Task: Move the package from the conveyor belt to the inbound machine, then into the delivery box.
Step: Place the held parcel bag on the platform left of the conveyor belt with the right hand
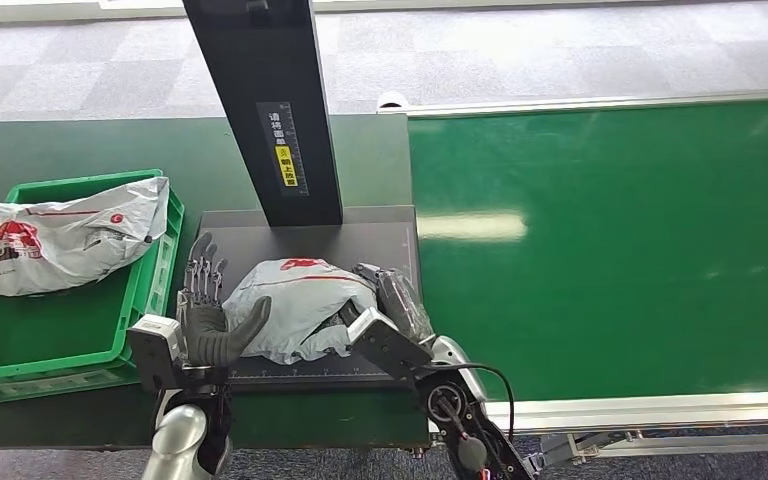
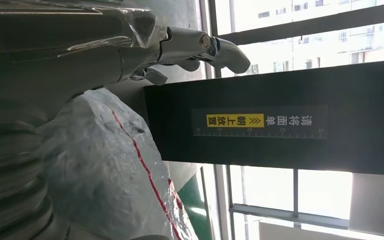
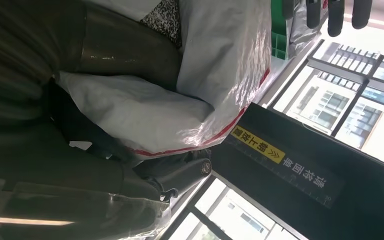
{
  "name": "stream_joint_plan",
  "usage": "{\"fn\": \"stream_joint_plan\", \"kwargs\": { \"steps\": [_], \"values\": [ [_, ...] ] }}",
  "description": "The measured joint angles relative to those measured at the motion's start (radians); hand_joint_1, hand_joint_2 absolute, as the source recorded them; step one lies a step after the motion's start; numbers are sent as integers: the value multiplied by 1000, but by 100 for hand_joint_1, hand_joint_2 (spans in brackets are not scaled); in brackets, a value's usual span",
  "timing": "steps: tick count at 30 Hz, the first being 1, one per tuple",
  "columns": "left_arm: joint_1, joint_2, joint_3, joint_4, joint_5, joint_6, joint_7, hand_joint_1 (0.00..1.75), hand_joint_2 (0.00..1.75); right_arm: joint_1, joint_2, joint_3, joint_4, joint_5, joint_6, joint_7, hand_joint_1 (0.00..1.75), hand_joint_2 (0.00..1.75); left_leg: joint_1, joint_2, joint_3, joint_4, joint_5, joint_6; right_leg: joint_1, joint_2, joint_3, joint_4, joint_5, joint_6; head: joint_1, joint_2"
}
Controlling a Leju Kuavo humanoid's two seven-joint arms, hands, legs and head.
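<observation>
Grey poly-bag package [image 1: 295, 308] lies on the inbound machine platform [image 1: 260, 232], just in front of the black scanner column [image 1: 270, 100]. So the conveyor-to-machine step looks nearly done; the step in hand is the right robot hand setting the package down on the platform and letting go.

Right robot hand [image 1: 385, 300] is against the package's side away from the box, fingers mostly spread and pressing it; the right wrist view shows bag film bunched over the fingers, though whether it is a grip, and how firm, I cannot tell. Left robot hand [image 1: 205, 315] stands upright just beside the package's box-facing end, fingers spread wide, thumb reaching toward the bag, holding nothing.

Next move probably calls for closing the left robot hand on the bag, lifting clear of the platform, then carrying sideways over the box's near wall.

The box is just beside the platform, with another package [image 1: 55, 240] lying across its far half; the near half is bare. The column is close behind the package, so lift up, not back. The conveyor belt [image 1: 610, 250] sits on the platform's other side.
</observation>
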Motion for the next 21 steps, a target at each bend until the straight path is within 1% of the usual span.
{"fn": "stream_joint_plan", "kwargs": {
  "steps": [1, 6, 12, 15, 21],
  "values": [
    [-1, 0, 0, 2, 1, 1, -1, 0, 175, -4, 1, 3, 6, -1, -3, 3, 0, 175, 0, 0, 0, 0, 0, 0, 0, 0, 0, 0, 0, 0, 0, 0],
    [-2, 0, 4, 11, 6, 3, -3, 0, 175, -21, 3, 10, 33, 0, -34, 29, 0, 175, 0, 0, 0, 0, 0, 0, 0, 0, 0, 0, 0, 0, 0, 0],
    [-2, 0, 7, 12, 3, 3, -3, 0, 175, -27, 1, 6, 45, -3, -76, 42, 0, 175, 0, 0, 0, 0, 0, 0, 0, 0, 0, 0, 0, 0, 0, 0],
    [1, 0, 8, 9, -21, -7, -3, 0, 175, -19, -14, -15, 14, -16, -98, 56, 0, 175, 0, 0, 0, 0, 0, 0, 0, 0, 0, 0, 0, 0, 0, 0],
    [8, 1, 12, -2, -45, -20, -2, 0, 175, 4, -53, -63, -76, -27, -98, 72, 0, 175, 0, 0, 0, 0, 0, 0, 0, 0, 0, 0, 0, 0, 0, 0]
  ]
}}
